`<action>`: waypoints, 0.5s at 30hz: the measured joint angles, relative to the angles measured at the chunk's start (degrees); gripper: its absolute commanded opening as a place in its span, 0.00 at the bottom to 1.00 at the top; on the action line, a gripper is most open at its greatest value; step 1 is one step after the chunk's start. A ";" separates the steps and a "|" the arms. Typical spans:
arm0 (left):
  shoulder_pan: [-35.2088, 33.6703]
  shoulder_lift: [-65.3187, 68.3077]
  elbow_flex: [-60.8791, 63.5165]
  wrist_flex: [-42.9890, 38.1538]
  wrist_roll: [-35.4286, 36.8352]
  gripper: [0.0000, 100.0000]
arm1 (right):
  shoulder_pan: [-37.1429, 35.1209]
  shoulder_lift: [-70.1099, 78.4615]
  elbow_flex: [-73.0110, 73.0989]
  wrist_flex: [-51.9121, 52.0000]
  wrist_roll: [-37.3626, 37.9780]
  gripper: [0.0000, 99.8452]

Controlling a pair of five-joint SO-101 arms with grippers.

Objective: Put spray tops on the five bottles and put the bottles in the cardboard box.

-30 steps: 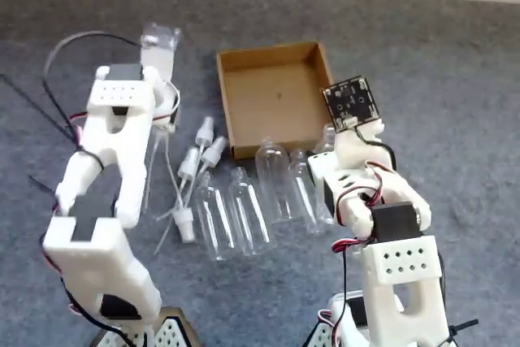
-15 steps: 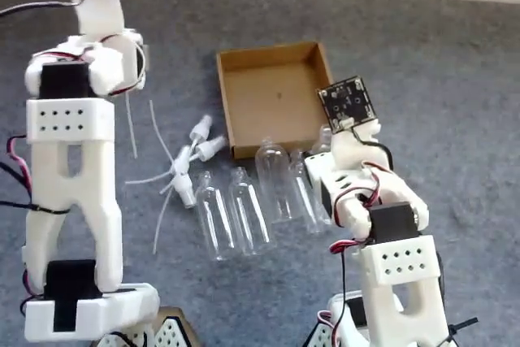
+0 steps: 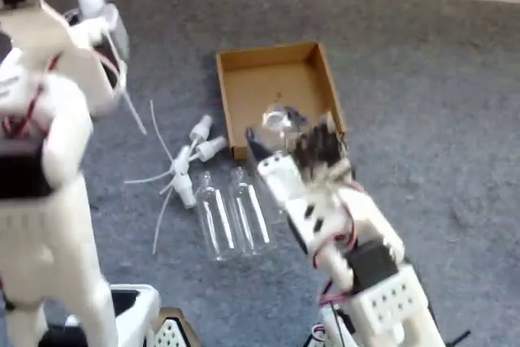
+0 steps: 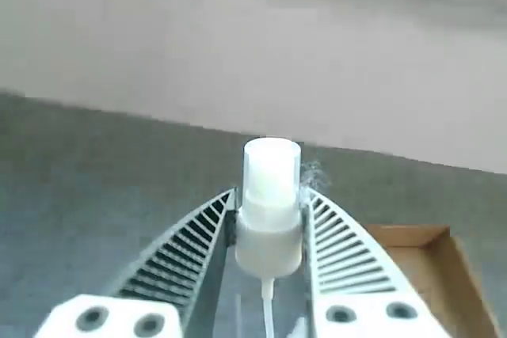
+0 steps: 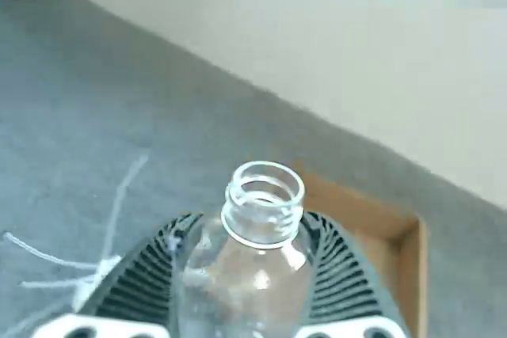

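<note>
**A:** How do the jaws stand?

**B:** The left gripper (image 4: 269, 195) is clenched on a spray top (image 4: 271, 168), with its dip tube (image 4: 267, 306) dangling. The right gripper (image 5: 253, 231) grasps a bottle (image 5: 263, 195) under its open neck.

**A:** What has changed?

**B:** Both arms have risen. The left has left the loose tops (image 3: 195, 149) well below. The right has carried its bottle up over the cardboard box's (image 3: 272, 87) near edge.

**A:** Meaning?

**B:** Capping likely comes next. Two bottles (image 3: 213, 217) lie uncapped mid-table, and nothing is boxed yet.
</note>
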 measured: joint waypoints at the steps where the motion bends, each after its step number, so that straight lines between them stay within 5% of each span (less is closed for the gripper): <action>1: 1.76 -2.02 0.00 0.00 0.00 0.05 | -0.70 -3.25 3.16 -1.41 0.00 0.00; 6: 14.33 -5.45 -1.32 -1.49 0.00 0.05 | -1.58 -15.03 15.47 -2.81 0.00 0.00; 15: 33.23 0.79 -1.85 -8.70 0.00 0.01 | -1.76 -17.41 16.44 -2.81 0.00 0.00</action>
